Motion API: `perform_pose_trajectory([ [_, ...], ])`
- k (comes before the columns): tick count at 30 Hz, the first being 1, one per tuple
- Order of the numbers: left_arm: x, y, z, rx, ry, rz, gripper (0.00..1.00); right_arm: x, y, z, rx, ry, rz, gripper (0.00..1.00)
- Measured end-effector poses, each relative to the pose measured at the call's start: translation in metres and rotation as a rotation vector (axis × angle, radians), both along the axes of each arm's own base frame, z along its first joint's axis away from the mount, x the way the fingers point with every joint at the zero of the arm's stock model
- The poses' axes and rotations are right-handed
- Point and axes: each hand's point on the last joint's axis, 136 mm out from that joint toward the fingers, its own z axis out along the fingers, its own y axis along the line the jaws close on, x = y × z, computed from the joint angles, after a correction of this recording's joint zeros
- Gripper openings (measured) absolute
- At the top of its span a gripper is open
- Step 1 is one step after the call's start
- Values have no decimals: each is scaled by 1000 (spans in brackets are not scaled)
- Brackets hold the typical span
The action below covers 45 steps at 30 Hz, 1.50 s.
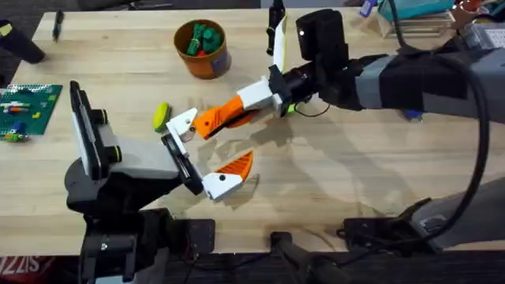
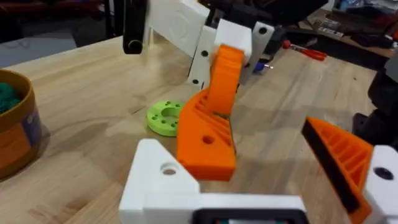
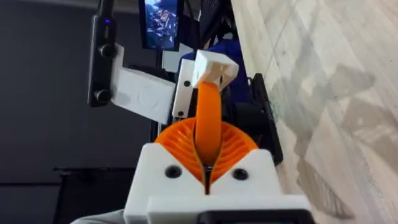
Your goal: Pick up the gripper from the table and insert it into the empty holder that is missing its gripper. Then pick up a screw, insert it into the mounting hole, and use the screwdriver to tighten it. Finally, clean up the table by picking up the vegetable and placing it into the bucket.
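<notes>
The orange gripper (image 1: 211, 119) is pinched in my right gripper (image 1: 241, 106), which is shut on it and reaches in from the right. Its far end rests against the white holder (image 1: 183, 125), the bare finger base of my left gripper (image 1: 207, 150). In the left wrist view the gripper (image 2: 205, 140) lies on the holder (image 2: 158, 177) beside its dark hole. My left gripper stands open; its other finger carries an orange pad (image 1: 237, 164). The yellow vegetable (image 1: 161, 115) lies just left of the holder. The orange bucket (image 1: 202, 47) stands at the back.
The bucket holds green and red toy pieces. A lime-green disc (image 2: 165, 117) lies on the table to the right of the holder. A green brick plate (image 1: 28, 106) sits at the far left, a black pen (image 1: 57, 24) at the back left, and boxes (image 1: 418, 20) at the back right.
</notes>
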Motion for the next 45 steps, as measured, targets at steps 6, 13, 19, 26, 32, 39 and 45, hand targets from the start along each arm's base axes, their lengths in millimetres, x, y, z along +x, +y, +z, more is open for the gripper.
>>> perform_pose_trajectory([
  [6, 0, 0, 0, 0, 0, 0, 986, 1, 0, -1, -6, 15, -2, 19],
  [13, 0, 0, 0, 0, 1, 0, 986, 7, 5, -9, 4, 37, 7, 19],
  [19, 0, 0, 0, 0, 1, 0, 986, 7, 5, -10, 6, 56, 18, 19],
  [26, 0, 0, 0, -1, 2, 0, 986, 6, 6, -11, 4, 77, 28, 19],
  [32, 0, 0, 0, -10, 17, 1, 986, 7, 8, -17, 19, 101, 63, 19],
  [39, 1, 1, 0, -8, 14, 7, 987, 8, 12, -13, 17, 118, 64, 19],
  [45, 1, 1, 0, -7, 13, 10, 986, 7, 15, -14, 2, 138, 55, 19],
])
